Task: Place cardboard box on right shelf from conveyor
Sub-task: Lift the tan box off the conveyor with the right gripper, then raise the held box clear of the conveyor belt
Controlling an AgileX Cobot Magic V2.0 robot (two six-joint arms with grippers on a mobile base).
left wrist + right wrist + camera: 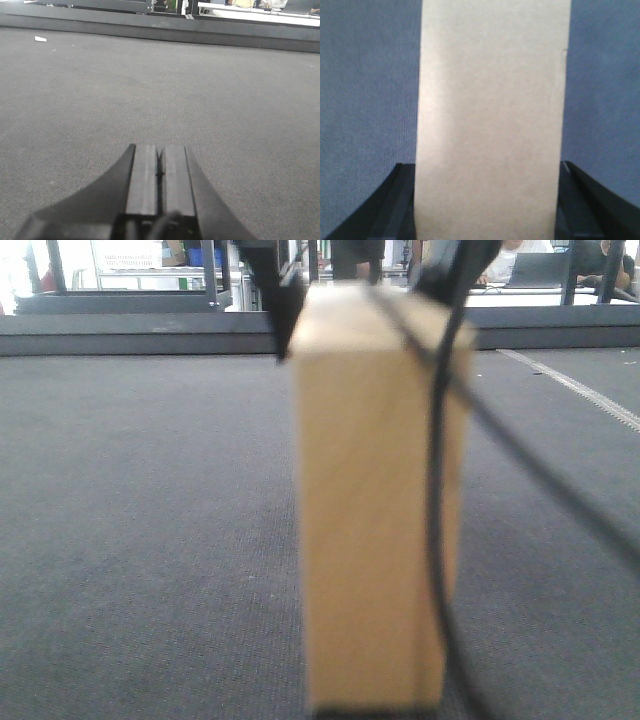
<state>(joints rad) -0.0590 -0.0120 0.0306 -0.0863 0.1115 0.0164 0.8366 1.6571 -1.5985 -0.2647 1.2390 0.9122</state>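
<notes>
The cardboard box (370, 520) stands upright and end-on on the conveyor belt (140, 540), tall and plain tan. My right gripper (365, 300) reaches down over its top, one black finger on each side. In the right wrist view the cardboard box (490, 115) fills the space between the fingers (395, 200) of the right gripper (487, 170), which is shut on it. My left gripper (160, 150) hovers low over bare belt (150, 90), shut with nothing in it. The right shelf is out of view.
A black cable (435, 540) hangs across the front of the box. The belt's far edge rail (130, 335) runs along the back, with tables and metal uprights (540, 270) beyond. A small white scrap (40, 38) lies on the belt far left.
</notes>
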